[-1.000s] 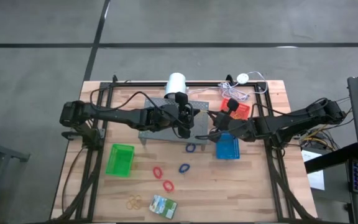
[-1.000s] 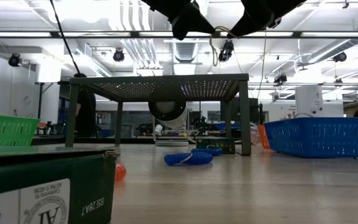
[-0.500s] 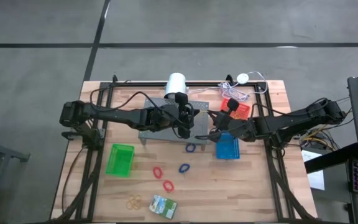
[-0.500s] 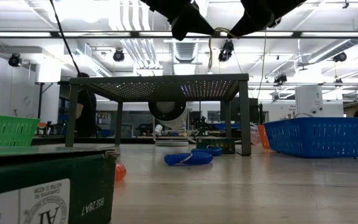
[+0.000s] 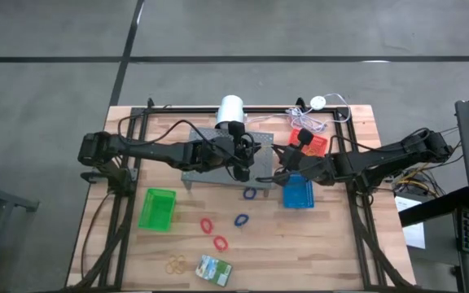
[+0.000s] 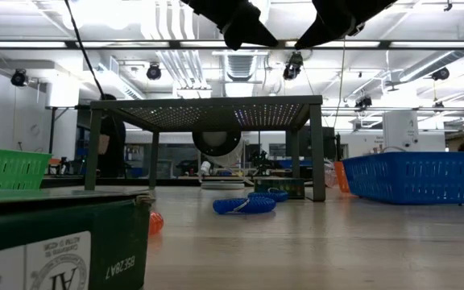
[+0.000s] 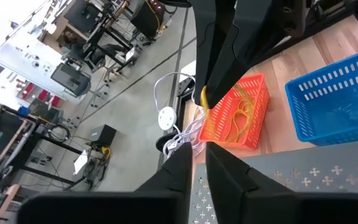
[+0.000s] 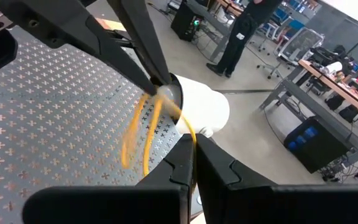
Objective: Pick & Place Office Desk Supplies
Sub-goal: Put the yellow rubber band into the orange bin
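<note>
Right gripper (image 8: pixel 191 146): over the grey perforated stand (image 8: pixel 42 124), fingers pinched tight on a thin orange rubber band (image 8: pixel 143 134) that hangs blurred above the stand top. Left gripper (image 7: pixel 199 165): tip to tip with the right one, fingers parted by a crack; I cannot tell whether it grips the band. On the table nearer me: red bands (image 5: pixel 207 224), blue bands (image 5: pixel 241 220), tan rubber bands (image 5: pixel 176 264), and the crayon box (image 5: pixel 214 268) beside them.
</note>
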Tool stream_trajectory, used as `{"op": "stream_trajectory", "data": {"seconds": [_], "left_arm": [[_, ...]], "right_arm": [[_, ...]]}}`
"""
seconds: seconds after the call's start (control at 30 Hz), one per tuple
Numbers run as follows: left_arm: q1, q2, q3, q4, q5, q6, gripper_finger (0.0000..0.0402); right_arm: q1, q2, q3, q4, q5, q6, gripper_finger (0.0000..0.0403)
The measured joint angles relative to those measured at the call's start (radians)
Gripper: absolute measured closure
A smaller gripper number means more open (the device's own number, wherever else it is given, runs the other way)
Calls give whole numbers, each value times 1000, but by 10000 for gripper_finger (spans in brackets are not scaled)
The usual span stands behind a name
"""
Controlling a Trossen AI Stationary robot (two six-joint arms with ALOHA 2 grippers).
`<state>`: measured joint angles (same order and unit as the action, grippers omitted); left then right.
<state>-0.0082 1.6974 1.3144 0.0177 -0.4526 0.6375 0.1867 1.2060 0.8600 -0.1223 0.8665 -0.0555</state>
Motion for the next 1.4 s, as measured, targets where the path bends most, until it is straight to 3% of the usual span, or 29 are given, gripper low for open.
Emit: {"op": "stream_trajectory", "data": {"seconds": [0.5,0.63,0.77,1.1,1.4], "left_arm": [[0,0,0,0,0,-6,249],[0,0,0,0,0,-7,231],[0,0,0,-3,0,-7,225],[0,-15,0,-23,0,20,225],[0,-123,0,-81,0,-18,225]], "right_arm": [[0,0,0,0,0,-6,394],[0,0,0,1,62,-29,394],[-1,-13,0,1,143,-34,394],[-3,-167,0,0,143,-25,394],[-28,-332,1,-88,147,24,394]]}}
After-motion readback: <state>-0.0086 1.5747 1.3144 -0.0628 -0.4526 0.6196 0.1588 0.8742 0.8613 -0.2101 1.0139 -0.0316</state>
